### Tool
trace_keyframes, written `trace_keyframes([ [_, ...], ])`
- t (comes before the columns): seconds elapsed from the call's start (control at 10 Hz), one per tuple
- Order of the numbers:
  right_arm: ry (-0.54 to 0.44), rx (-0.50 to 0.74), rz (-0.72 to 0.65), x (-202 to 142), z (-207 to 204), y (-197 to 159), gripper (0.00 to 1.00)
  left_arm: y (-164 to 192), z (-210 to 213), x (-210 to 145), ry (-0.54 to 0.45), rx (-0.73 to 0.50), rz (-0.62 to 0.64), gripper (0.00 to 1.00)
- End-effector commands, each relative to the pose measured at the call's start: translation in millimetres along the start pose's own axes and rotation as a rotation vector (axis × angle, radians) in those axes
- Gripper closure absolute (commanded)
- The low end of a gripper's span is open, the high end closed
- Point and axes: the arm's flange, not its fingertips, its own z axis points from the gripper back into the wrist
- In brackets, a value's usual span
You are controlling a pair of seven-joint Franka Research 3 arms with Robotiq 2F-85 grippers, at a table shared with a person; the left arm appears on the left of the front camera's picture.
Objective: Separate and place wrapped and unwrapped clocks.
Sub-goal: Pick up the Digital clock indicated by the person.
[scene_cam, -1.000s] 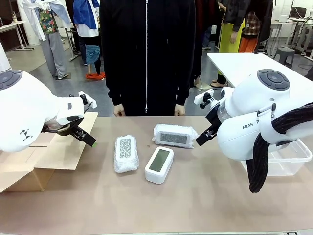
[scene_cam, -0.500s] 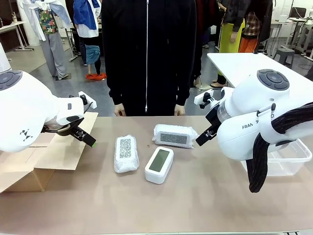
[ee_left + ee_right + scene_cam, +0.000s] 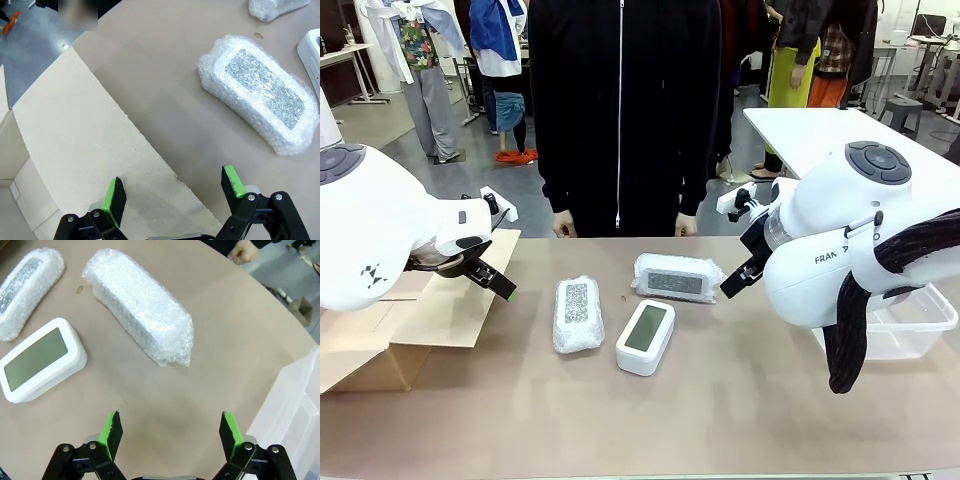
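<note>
While left fingers (image 3: pixel 114 199) and right fingers (image 3: pixel 111 432) gape empty, the left wrist view shows cardboard (image 3: pixel 75 135) beneath.

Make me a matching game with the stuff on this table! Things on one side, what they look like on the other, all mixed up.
Things:
1. bare clock
2. wrapped clock nearest the person
3. cardboard box
4. clear plastic bin

Looks:
a. see-through, at the robot's right
b. brown, at the robot's left
c. smooth white, grey screen uncovered
d. covered in bubble wrap

Pairs: 1-c, 2-d, 3-b, 4-a
</note>
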Motion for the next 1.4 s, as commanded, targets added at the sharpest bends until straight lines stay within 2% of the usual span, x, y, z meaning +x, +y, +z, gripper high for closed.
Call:
trace_keyframes([
  [0.0,0.000,0.000,-0.001,0.0,0.0,-0.1,0.00,1.4,0.0,-0.4,0.000,0.000,0.004,0.00],
  [1.3,0.000,0.000,-0.001,0.0,0.0,-0.1,0.00,1.4,0.0,-0.4,0.000,0.000,0.004,0.00],
])
